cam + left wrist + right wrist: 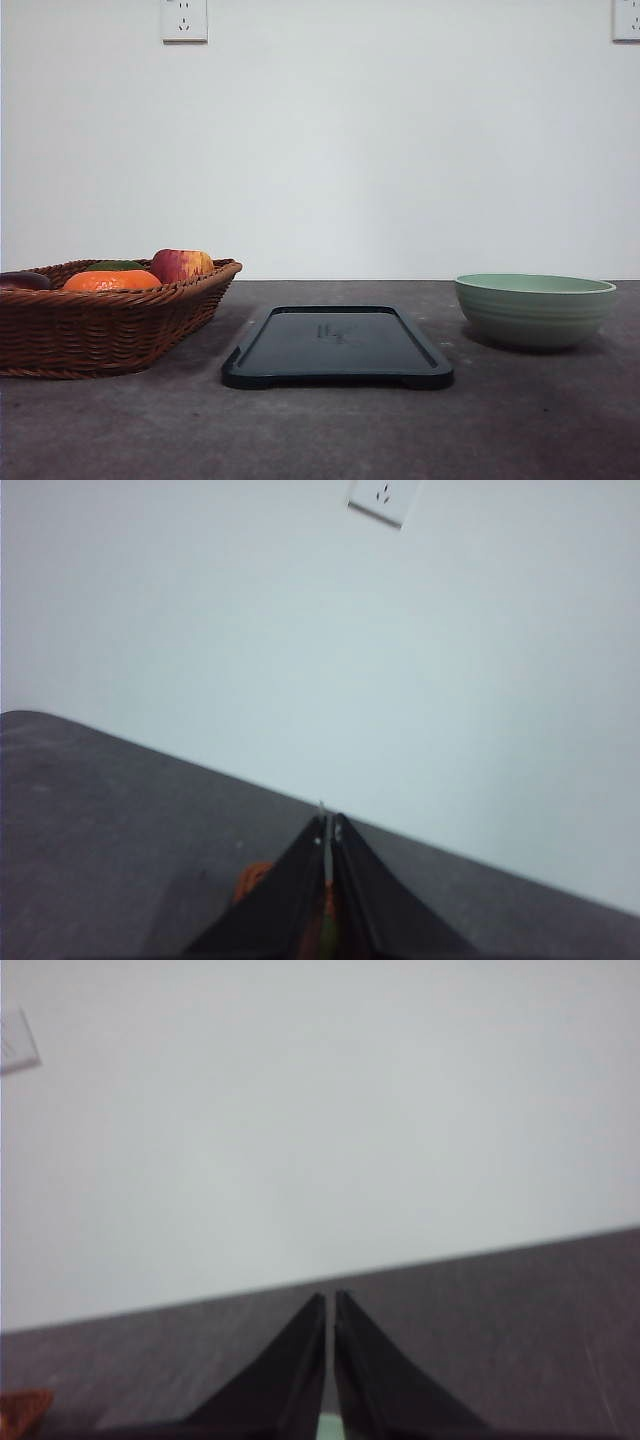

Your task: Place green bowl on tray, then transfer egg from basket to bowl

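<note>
Here, one flat dark navy rectangular plastic tray (338, 347) lies empty, with one pale sage-green ceramic bowl (535, 309) well apart to its right and one brown woven wicker basket (100, 320) of fruit to its left; the egg cannot be picked out. Both the left gripper (330, 830) and right gripper (329, 1302) are clenched on nothing. The smooth bowl rim could likely slip from narrow fingertips.

from my front view the basket (95, 325) sits at the left edge of the frame, the tray (338, 347) lies at lower centre, and the bowl (535, 310) stands at right, all apart on the table (330, 430). an apple (181, 265) and an orange (111, 281) lie in the basket.
</note>
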Available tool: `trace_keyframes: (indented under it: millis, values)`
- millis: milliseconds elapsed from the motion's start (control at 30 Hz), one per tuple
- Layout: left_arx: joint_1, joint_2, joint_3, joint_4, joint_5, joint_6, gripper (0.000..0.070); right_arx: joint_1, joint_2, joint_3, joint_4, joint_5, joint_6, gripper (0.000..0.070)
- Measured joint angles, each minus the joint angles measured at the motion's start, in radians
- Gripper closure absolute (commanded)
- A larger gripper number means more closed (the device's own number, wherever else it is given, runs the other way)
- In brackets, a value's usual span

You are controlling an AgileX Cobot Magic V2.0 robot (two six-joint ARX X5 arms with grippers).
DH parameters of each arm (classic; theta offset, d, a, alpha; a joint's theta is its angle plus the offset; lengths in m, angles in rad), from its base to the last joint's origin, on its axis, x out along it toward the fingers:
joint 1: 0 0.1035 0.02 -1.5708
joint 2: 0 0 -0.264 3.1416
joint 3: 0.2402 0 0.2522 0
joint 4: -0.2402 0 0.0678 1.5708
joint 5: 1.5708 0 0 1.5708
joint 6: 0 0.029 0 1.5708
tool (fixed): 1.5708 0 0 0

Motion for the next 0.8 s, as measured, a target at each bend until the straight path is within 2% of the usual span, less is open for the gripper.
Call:
trace_keyframes:
  millis: [333, 500, 800]
  values:
    - [0.000, 0.387, 0.316, -0.248, 0.151, 0.032, 0.0700, 0.000, 0.359, 0.266, -0.204, -0.114, -0.046, 0.0693]
    - [0.000, 0.581, 0.443, -0.345, 0.211, 0.074, 0.0700, 0.000, 0.563, 0.393, -0.329, -0.172, -0.067, 0.0693]
    - [0.000, 0.841, 0.623, -0.540, 0.231, 0.108, 0.0700, 0.000, 0.871, 0.583, -0.515, -0.202, -0.100, 0.0693]
